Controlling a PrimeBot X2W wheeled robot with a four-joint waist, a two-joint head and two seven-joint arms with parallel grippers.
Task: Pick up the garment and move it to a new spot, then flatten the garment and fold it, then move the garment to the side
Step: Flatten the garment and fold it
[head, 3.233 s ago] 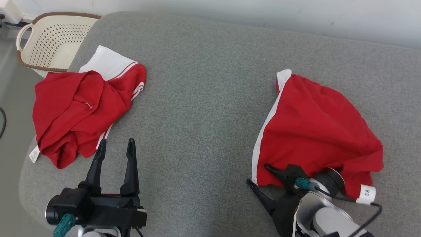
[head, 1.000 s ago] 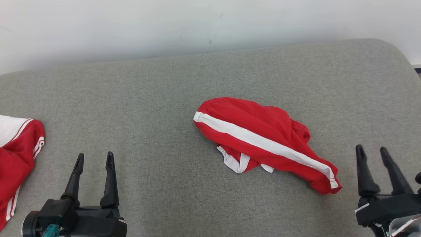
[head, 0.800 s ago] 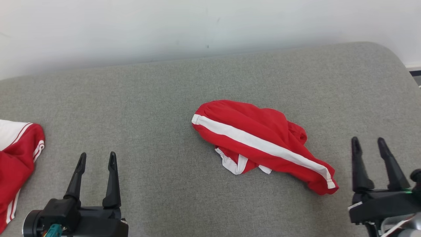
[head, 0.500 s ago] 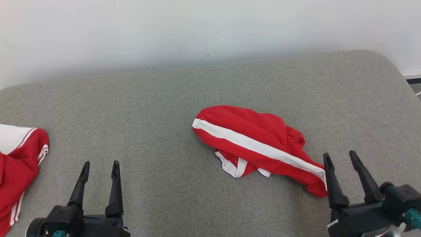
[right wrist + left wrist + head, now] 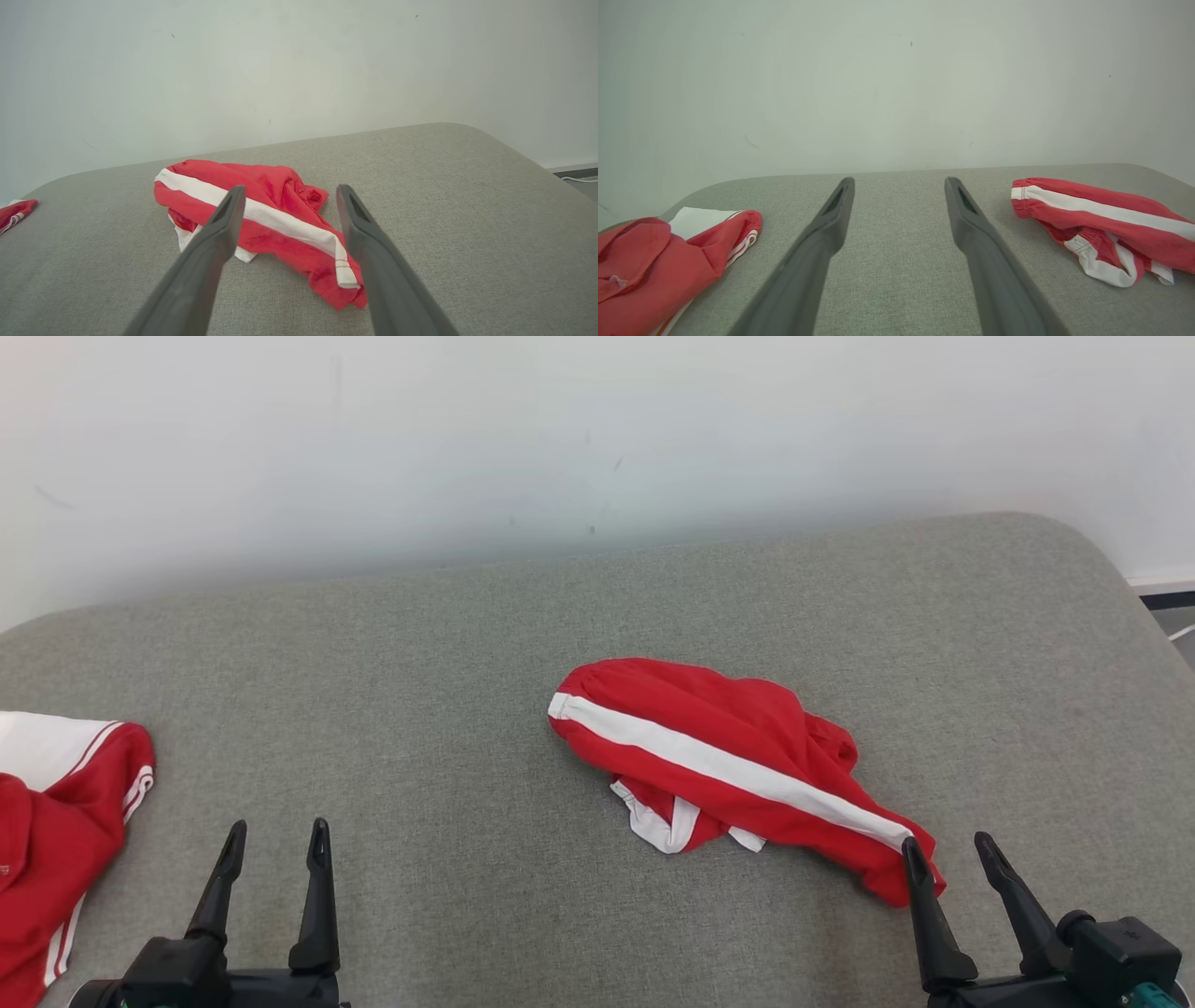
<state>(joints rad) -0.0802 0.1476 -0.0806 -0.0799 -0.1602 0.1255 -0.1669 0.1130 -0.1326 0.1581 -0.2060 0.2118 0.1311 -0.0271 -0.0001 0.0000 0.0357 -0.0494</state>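
Observation:
A crumpled red garment with a white stripe (image 5: 738,765) lies bunched near the middle of the grey cushion (image 5: 485,644), its near end pointing to the lower right. My right gripper (image 5: 948,854) is open at the lower right, its left fingertip just at that near end. The right wrist view has the garment (image 5: 261,214) lying between and behind the spread fingers (image 5: 219,233). My left gripper (image 5: 275,840) is open at the lower left, above bare cushion. The left wrist view puts the garment (image 5: 1101,224) off to the right.
A second red and white garment (image 5: 56,821) lies at the cushion's left edge, and it appears as the second garment (image 5: 658,261) in the left wrist view. A pale wall (image 5: 560,439) runs behind the cushion. The cushion's right edge drops to a floor with a cable (image 5: 1178,633).
The camera has tilted, so the whole scene sits lower in the head view. My right gripper has moved left, up to the garment's near end. 3.2 s ago it was shut on this garment.

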